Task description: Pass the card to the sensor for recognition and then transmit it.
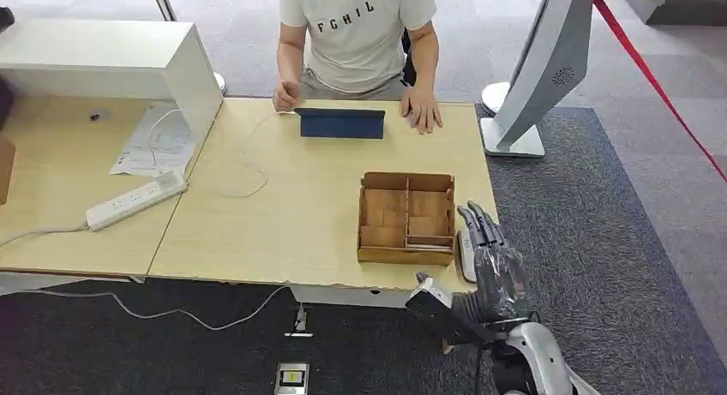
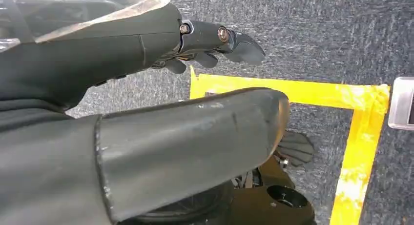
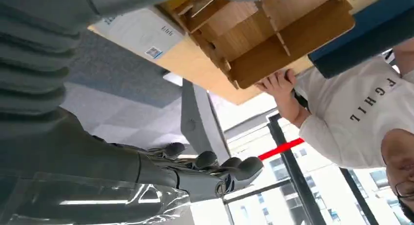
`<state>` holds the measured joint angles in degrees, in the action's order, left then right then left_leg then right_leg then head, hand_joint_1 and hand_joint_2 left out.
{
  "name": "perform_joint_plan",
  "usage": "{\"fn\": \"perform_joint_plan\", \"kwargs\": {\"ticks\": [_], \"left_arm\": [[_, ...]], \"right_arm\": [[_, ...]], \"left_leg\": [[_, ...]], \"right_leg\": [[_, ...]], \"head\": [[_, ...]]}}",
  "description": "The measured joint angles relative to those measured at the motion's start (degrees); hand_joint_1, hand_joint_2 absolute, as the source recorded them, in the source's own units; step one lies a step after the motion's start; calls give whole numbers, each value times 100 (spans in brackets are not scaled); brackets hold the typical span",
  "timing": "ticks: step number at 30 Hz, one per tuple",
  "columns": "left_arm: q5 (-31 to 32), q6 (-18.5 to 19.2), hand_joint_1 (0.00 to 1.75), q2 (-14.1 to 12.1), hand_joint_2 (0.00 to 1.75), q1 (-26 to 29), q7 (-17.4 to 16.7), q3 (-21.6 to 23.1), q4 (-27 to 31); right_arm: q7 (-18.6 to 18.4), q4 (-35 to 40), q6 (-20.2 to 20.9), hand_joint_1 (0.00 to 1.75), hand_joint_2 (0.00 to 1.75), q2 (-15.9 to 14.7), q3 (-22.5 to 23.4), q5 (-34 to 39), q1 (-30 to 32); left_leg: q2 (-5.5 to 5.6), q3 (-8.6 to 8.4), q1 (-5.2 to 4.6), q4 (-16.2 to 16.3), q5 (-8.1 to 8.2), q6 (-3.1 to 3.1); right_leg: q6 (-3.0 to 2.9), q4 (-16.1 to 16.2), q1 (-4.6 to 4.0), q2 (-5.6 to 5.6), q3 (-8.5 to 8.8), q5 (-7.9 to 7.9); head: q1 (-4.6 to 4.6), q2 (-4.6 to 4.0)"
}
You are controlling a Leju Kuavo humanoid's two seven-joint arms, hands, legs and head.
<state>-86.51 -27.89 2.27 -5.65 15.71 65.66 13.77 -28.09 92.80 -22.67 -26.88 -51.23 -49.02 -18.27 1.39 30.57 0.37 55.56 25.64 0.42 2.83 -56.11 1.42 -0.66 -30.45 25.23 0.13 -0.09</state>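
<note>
A white device (image 1: 465, 255) lies on the table's (image 1: 283, 224) near right corner, right beside a divided wooden box (image 1: 405, 217). My right hand (image 1: 495, 262) hovers at that corner with its fingers stretched out next to the device and nothing in them; I cannot tell whether it touches the card. The right wrist view shows those fingers (image 3: 215, 169) empty, with the device (image 3: 139, 32) and box (image 3: 273, 34) beyond. A dark blue folded sensor pad (image 1: 341, 122) stands at the far edge before a seated person (image 1: 360, 35). My left hand (image 2: 215, 39) hangs over the carpet holding nothing, fingers apart.
A white power strip (image 1: 137, 200) with its cable, papers (image 1: 159, 138) and a white cabinet (image 1: 111, 61) occupy the left side. A white kiosk stand (image 1: 536, 69) and red ribbon (image 1: 651, 78) are at the right. Yellow tape (image 2: 361, 137) marks the floor.
</note>
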Motion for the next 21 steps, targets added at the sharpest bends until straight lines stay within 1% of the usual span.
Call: {"fn": "perform_joint_plan", "kwargs": {"ticks": [3,4,7,9,12,15,21], "left_arm": [[18,7,0,0,0,-1,0,0,0],[22,7,0,0,0,0,0,0,0],[26,-4,0,0,0,-3,-22,0,0],[9,-20,0,2,0,-4,-22,0,0],[-28,-13,0,2,0,-13,-52,0,0],[-44,15,0,2,0,-12,-52,0,0],[-41,33,0,2,0,-17,-54,0,0]], "right_arm": [[-57,0,68,0,175,0,0,-110,27],[-131,0,145,0,175,0,0,-191,30],[-449,-18,519,0,175,11,-9,-703,23],[-680,-61,847,0,175,64,-11,-1238,-9],[-883,-173,1431,0,175,140,-28,-2021,-132],[-903,-273,1642,0,175,208,-50,-2348,-250],[-754,-533,1674,0,175,343,-68,-2227,-447]], "left_leg": [[0,0,0,0,0,0],[0,1,0,0,0,0],[1,2,0,0,0,0],[0,3,0,0,0,0],[2,3,0,0,0,0],[2,3,0,0,0,0],[2,3,0,0,0,0]], "right_leg": [[0,0,0,0,0,0],[0,0,0,0,0,0],[0,0,0,0,1,0],[0,-1,0,0,1,0],[0,-1,0,0,0,0],[0,-1,0,1,1,0],[0,-1,0,0,1,0]], "head": [[2,0],[2,0],[2,0],[2,0],[2,0],[0,0],[2,0]]}}
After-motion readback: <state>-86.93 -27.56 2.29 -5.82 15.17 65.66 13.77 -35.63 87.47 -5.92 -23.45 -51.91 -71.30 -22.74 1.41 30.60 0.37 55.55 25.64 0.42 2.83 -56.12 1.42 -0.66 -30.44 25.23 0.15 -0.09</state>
